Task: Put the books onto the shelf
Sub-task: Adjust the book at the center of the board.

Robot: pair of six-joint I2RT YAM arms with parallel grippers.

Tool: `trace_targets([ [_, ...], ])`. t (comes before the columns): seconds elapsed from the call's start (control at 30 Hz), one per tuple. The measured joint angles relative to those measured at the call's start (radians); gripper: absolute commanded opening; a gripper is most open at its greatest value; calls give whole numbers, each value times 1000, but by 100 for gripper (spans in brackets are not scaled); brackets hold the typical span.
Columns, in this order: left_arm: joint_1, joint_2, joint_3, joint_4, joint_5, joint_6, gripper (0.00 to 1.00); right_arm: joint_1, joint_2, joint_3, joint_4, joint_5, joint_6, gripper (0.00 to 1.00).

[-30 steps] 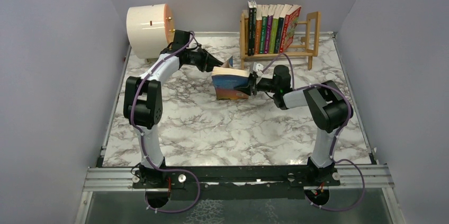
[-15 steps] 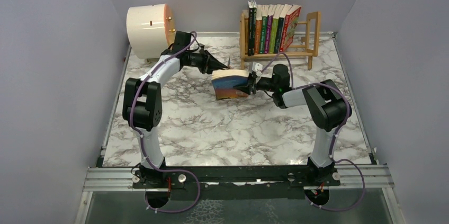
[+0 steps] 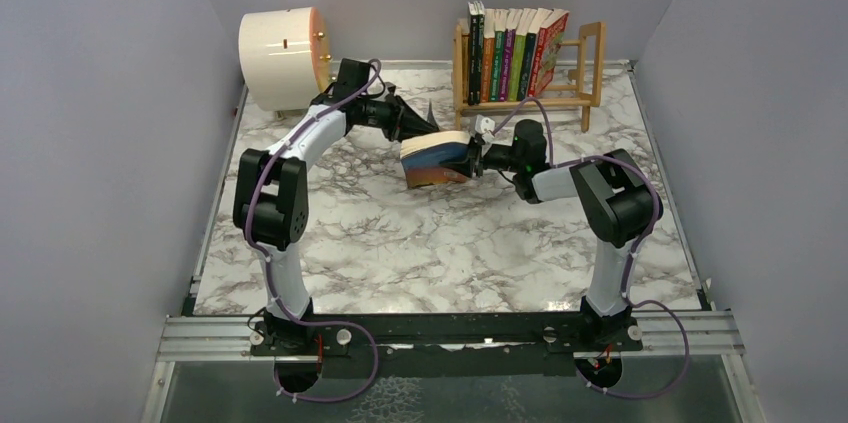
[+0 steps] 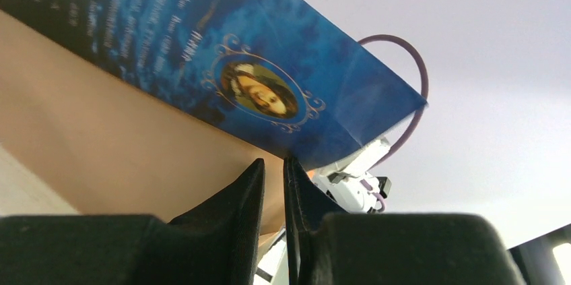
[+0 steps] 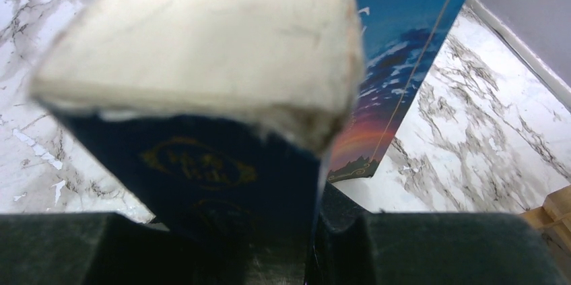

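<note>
My right fingers are clamped on one end of the blue book, whose pale page block faces up over the middle of the marble surface. My left fingers are pressed nearly together on the edge of its lifted blue cover. The book is in front of the wooden shelf and apart from it, and the other books stand upright on the shelf, the red one leaning.

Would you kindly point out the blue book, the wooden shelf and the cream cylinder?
blue book (image 3: 430, 156), top external view, blue cover.
wooden shelf (image 3: 599, 61), top external view, right end frame.
cream cylinder (image 3: 275, 53), top external view, curved side.
</note>
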Motion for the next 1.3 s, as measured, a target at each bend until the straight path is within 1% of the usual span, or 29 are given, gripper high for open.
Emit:
trace_targets([
  [0.2, -18, 30, 64, 18, 0, -27, 10, 1, 0, -1, 0, 6, 5, 1],
  [0.5, -20, 35, 53, 55, 2, -51, 9, 1, 0, -2, 5, 24, 48, 1],
  [0.67, 30, 29, 30, 60, 0, -53, 9, 5, 4, -2, 16, 60, 103, 1],
  [0.93, 228, -60, 27, 55, -73, -79, 9, 11, 6, -3, 26, 146, 145, 1],
  [1.07, 234, -95, 27, 68, -88, -85, 9, 14, 6, -18, 53, 176, 154, 1],
  [1.3, 212, -83, 24, 71, -91, -84, 9, 14, 6, -30, 72, 185, 150, 1],
])
